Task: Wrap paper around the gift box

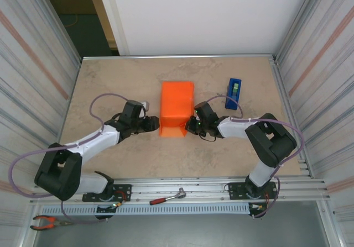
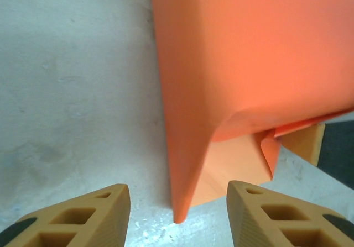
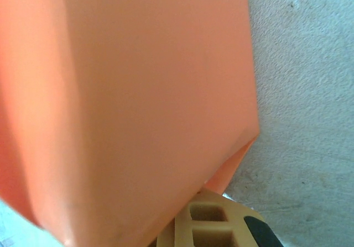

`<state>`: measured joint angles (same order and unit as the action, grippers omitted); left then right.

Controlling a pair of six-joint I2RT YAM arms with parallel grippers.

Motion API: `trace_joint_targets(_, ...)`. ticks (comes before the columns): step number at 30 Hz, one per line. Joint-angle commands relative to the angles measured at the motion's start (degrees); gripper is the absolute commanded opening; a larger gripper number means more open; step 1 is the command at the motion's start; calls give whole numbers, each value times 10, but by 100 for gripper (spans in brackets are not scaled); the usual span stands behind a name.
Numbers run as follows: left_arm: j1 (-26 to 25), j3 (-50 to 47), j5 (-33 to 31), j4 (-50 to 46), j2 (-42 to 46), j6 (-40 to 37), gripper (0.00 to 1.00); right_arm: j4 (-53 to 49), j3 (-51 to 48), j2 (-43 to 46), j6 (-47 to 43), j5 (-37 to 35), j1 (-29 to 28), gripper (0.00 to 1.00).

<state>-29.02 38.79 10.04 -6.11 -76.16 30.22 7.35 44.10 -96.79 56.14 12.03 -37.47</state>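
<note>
Two sets of fingers are mine, one on each arm. Closest to me, by the rail, lies a red-handled tool. Next come my left fingers. They are spread wide and hold nothing. The near left corner of the paper points at the gap between them. My right fingers are at the near right corner of the paper, touching it. One finger is tucked under the flap, but I cannot tell if they are pinching it or loose.

The paper is bright orange and folded up into a box shape in the middle of the table. I think the gift box is inside, all covered. The paper looks thin and light. It bends easily and could tear or crumple if I squeeze hard. It may slide too. I would hold it by the loose flaps at the near end, not by the flat top.

Farther off, to the right of the paper and apart from it, stands a blue tape holder.
</note>
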Motion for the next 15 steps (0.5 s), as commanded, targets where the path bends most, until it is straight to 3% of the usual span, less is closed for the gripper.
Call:
trace_joint_targets(1,-25,25,-18,2,-23,-18,50,-9,18,10,-14,4,2,0)
trace_joint_targets(6,-57,48,-73,9,-67,-21,46,-9,20,3,-14,4,0,0)
trace_joint_targets(15,-104,64,-197,19,-139,-8,17,-7,20,0,-12,5,-3,0)
